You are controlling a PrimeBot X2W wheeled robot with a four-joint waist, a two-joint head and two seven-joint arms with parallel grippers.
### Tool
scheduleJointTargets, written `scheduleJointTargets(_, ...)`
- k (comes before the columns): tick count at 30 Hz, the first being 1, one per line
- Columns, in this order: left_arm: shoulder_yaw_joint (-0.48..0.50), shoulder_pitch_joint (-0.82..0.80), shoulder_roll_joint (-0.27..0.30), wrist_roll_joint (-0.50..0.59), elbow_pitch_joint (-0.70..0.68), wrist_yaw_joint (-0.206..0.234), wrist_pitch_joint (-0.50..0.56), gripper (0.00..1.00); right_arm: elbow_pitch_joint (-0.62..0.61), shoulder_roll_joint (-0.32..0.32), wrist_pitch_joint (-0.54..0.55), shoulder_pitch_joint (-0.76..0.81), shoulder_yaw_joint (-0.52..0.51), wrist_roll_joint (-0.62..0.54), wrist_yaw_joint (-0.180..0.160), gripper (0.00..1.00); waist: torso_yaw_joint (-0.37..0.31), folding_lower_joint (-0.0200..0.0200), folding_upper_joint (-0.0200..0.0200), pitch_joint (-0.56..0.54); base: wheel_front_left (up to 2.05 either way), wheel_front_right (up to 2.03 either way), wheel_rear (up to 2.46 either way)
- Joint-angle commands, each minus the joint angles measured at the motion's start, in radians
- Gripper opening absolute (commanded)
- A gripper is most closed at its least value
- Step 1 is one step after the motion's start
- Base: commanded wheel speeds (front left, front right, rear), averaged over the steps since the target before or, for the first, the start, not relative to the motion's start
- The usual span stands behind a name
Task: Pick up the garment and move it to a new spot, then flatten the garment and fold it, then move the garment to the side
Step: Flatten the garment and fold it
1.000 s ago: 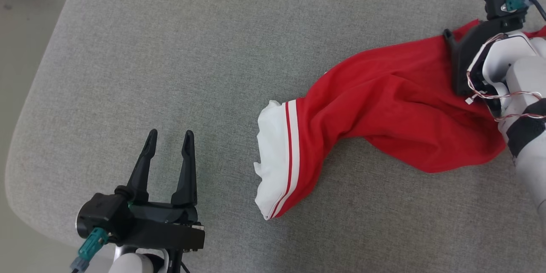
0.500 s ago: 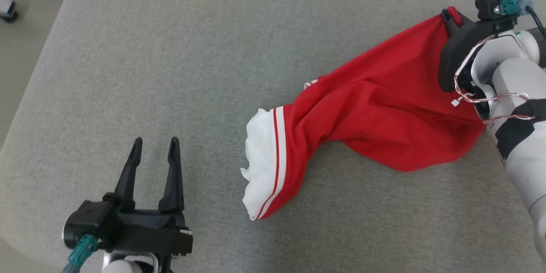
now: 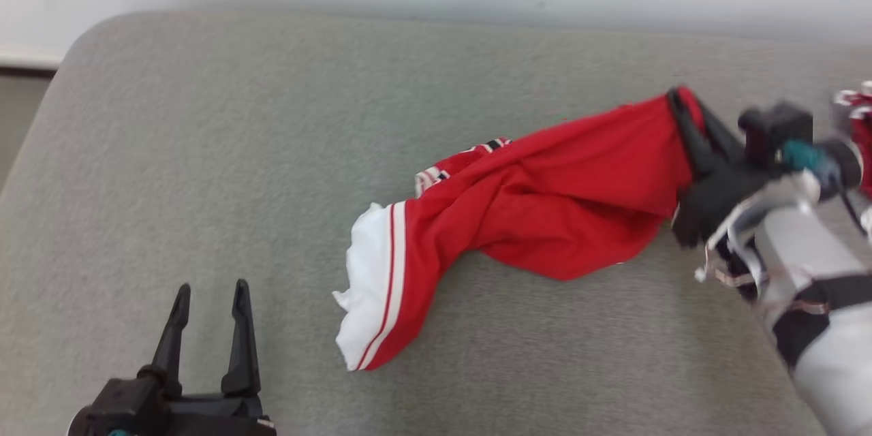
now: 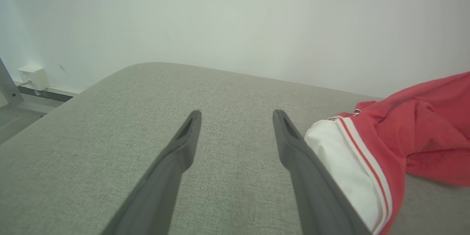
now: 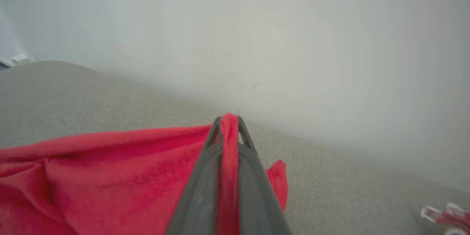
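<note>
While garment (image 3: 545, 204) is clenched at one end by right pincer (image 3: 678, 99), long axis is seen slanting toward lower left; white hem (image 3: 364, 286) is found nearer left pincer (image 3: 211, 286), released.

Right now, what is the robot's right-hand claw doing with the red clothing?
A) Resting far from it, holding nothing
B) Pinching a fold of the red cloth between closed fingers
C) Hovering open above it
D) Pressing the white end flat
B: in the right wrist view, the right gripper has its two dark fingers closed, with a strip of the red garment squeezed between them.
</note>
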Motion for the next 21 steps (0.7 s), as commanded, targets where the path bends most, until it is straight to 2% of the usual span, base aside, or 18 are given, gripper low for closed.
scheduleJointTargets(1,0.008,0.021,0.001,0.01,-0.003,-0.006,-0.003,1.0,-0.045,-0.016,-0.007,0.058,-0.01,0.006,-0.003,0.0,-0.074,0.0002,0.0001,-0.066,0.0,0.0,0.0)
scheduleJointTargets(3,0.01,0.031,0.001,0.014,-0.004,-0.007,-0.003,1.0,-0.144,-0.031,-0.009,0.136,-0.043,0.004,-0.003,0.0,-0.094,0.0002,0.0001,-0.072,0.0,0.0,0.0)
scheduleJointTargets(4,0.013,0.039,0.001,0.016,-0.005,-0.004,-0.003,1.0,-0.26,-0.039,-0.009,0.236,-0.091,-0.006,-0.003,0.0,-0.109,0.0002,0.0001,-0.075,0.0,0.0,0.0)
scheduleJointTargets(10,0.013,0.034,0.001,0.024,-0.006,-0.006,-0.003,1.0,-0.518,-0.021,-0.008,0.528,-0.235,-0.058,-0.003,0.0,-0.137,0.0002,0.0001,-0.077,0.0,0.0,0.0)
scheduleJointTargets(12,0.008,0.027,0.001,0.026,-0.005,-0.006,-0.003,1.0,-0.564,0.0,-0.008,0.612,-0.282,-0.071,-0.003,0.0,-0.14,0.0002,0.0001,-0.077,0.0,0.0,0.0)
scheduleJointTargets(20,-0.003,0.039,0.001,0.028,0.0,-0.005,-0.003,1.0,-0.595,0.057,-0.008,0.8,-0.399,-0.112,-0.003,0.0,-0.14,0.0002,0.0001,-0.094,0.0,0.0,0.0)
scheduleJointTargets(21,-0.002,0.043,0.001,0.028,0.0,-0.005,-0.003,1.0,-0.597,0.065,-0.008,0.81,-0.414,-0.116,-0.003,0.12,-0.141,0.0002,0.0001,-0.097,0.0,0.0,0.0)
